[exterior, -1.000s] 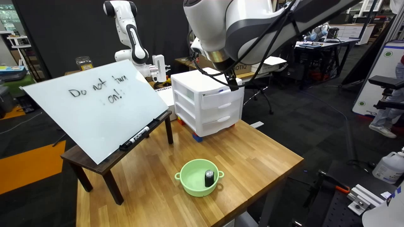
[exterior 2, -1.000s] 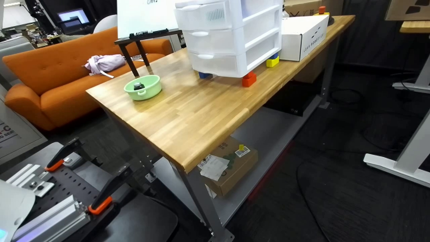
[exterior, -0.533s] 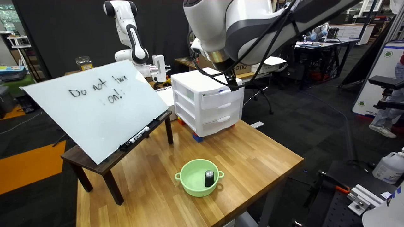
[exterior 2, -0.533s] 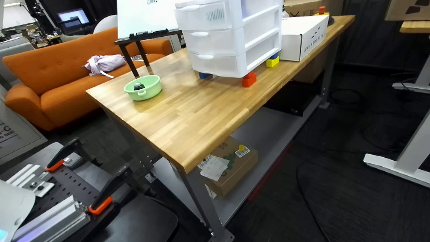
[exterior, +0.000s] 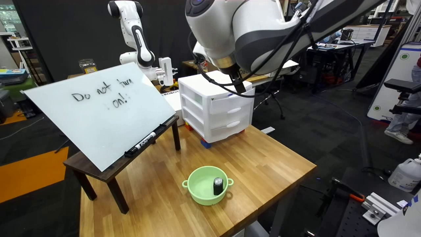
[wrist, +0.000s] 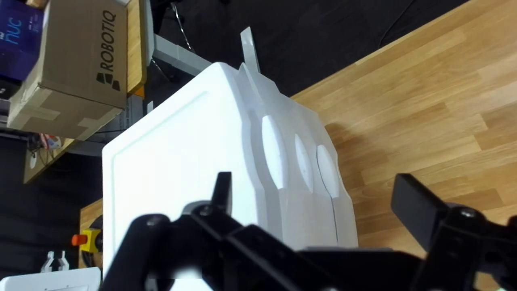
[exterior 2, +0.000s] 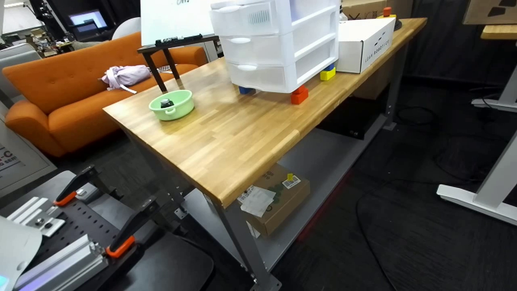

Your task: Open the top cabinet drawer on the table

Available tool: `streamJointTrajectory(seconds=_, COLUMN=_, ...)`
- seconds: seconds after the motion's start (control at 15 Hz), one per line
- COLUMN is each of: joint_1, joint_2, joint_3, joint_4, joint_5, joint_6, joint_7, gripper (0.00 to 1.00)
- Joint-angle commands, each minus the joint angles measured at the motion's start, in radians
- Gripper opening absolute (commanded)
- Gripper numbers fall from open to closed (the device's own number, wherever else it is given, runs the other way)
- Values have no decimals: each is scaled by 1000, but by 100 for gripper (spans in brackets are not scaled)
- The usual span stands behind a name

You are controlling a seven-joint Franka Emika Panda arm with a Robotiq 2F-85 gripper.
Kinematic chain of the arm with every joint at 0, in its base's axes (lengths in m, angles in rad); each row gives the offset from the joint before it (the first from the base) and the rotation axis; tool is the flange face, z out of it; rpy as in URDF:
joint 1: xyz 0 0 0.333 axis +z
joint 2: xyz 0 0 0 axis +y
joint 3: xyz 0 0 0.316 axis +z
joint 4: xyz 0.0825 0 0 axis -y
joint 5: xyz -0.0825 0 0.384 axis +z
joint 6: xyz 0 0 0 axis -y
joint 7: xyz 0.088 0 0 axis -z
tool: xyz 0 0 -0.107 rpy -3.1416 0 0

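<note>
The top cabinet drawer (exterior: 227, 104) is the uppermost of three translucent drawers in a white cabinet. Its front stands in line with the lower fronts in an exterior view (exterior 2: 248, 19). In the wrist view its pale handle (wrist: 275, 151) shows beyond the cabinet's top edge. My gripper (wrist: 315, 193) is open and empty, one finger over the white cabinet top and one out over the table (wrist: 436, 101), with the drawer fronts between them. In an exterior view a dark finger (exterior: 240, 87) shows over the cabinet's top front edge; the rest is hidden behind the arm and cables.
A green bowl (exterior: 197, 184) holding a black object stands in front of the cabinet. A whiteboard (exterior: 102, 112) leans on a dark stand beside it. Toy blocks (exterior 2: 299, 96) prop up the cabinet. A white box (exterior 2: 363, 48) stands behind. Loose cables (exterior: 227, 86) hang off the arm.
The arm has shifted slightly to the left in an exterior view, and the visible finger has moved left and a little up with more tilt. The cabinet and drawers have not moved.
</note>
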Motion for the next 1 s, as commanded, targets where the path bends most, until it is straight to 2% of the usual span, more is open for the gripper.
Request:
streamJointTrajectory(seconds=0.0, joint_1=-8, joint_2=20, joint_3=-6, joint_4=-18, joint_5=-99, joint_6=-2, joint_7=57, gripper=100)
streamJointTrajectory(seconds=0.53, joint_1=-58, joint_2=101, joint_3=-65, joint_4=-27, joint_5=-178, joint_6=82, joint_7=81, gripper=100)
streamJointTrajectory(seconds=0.93, joint_1=-62, joint_2=170, joint_3=-69, joint_4=-20, joint_5=-187, joint_6=126, joint_7=87, gripper=100)
